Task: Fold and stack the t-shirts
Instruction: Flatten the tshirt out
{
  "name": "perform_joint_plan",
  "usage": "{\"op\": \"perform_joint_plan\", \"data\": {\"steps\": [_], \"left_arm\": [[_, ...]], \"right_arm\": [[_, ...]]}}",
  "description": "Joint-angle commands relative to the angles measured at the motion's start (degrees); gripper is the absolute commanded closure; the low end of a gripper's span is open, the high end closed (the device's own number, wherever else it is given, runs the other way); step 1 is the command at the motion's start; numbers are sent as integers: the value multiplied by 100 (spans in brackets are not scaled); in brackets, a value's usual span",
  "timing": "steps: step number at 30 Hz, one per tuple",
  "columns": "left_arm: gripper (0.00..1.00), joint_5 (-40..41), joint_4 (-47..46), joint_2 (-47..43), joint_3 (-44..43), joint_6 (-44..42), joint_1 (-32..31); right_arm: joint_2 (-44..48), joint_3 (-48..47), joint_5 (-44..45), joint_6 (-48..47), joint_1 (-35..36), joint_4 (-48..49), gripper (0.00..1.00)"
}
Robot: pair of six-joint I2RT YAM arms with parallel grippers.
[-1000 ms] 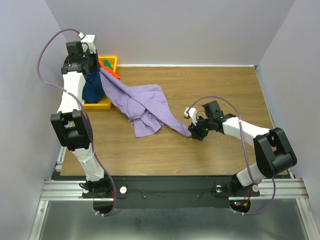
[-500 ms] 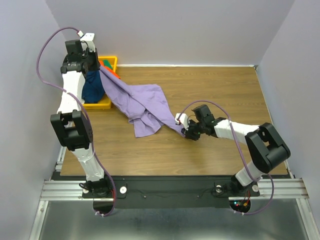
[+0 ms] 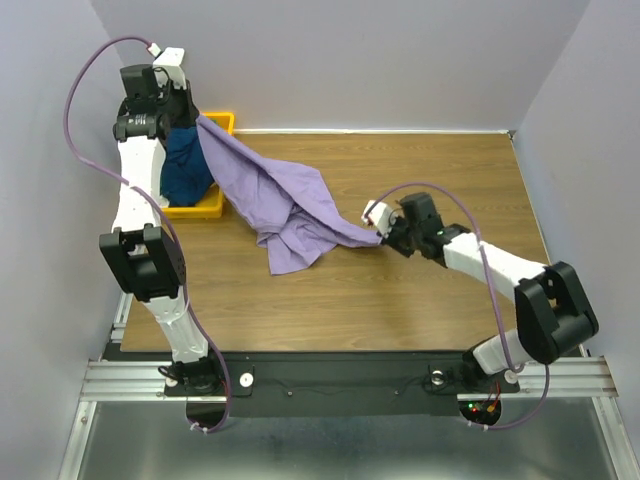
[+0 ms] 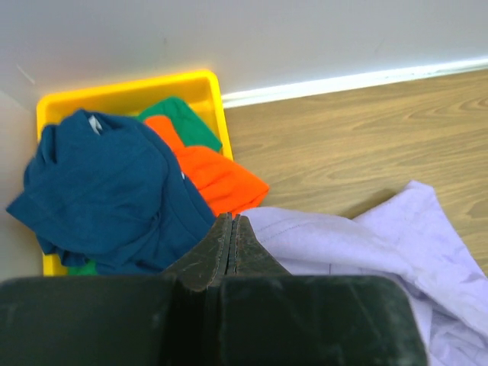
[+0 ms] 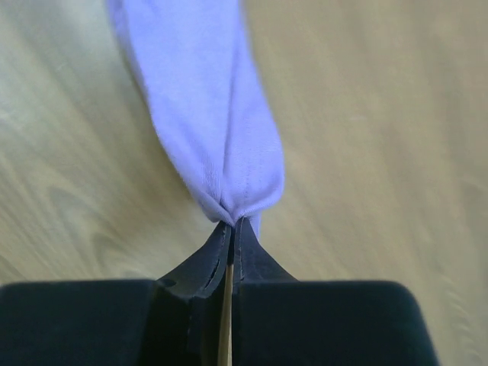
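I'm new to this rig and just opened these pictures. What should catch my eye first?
A lavender shirt spans the table, pinched in shut jaws at both ends: the left arm holds one end above the yellow bin at far left, the right arm holds the other low mid-table. A navy shirt heaps in that bin.

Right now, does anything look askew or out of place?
The lavender shirt is not flat: it stretches between the left claw and right claw, middle bunched in a wrinkled heap on the table. The navy shirt spills over the yellow bin's rim.
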State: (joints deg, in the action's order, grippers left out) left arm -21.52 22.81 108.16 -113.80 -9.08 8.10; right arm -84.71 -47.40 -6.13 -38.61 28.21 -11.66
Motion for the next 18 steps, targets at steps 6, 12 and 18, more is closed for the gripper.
{"op": "perform_joint_plan", "data": {"steps": [6, 12, 18], "left_arm": [[100, -282, -268, -769, -626, -436, 25], [100, -335, -593, -1156, -678, -586, 16], [100, -485, -646, -1394, -1162, -524, 16]], "right_arm": [[622, -1911, 797, -269, -1561, -600, 99], [473, -3107, 1087, -384, -2187, -688, 100], [350, -4259, 1518, -542, -2469, -706, 99]]}}
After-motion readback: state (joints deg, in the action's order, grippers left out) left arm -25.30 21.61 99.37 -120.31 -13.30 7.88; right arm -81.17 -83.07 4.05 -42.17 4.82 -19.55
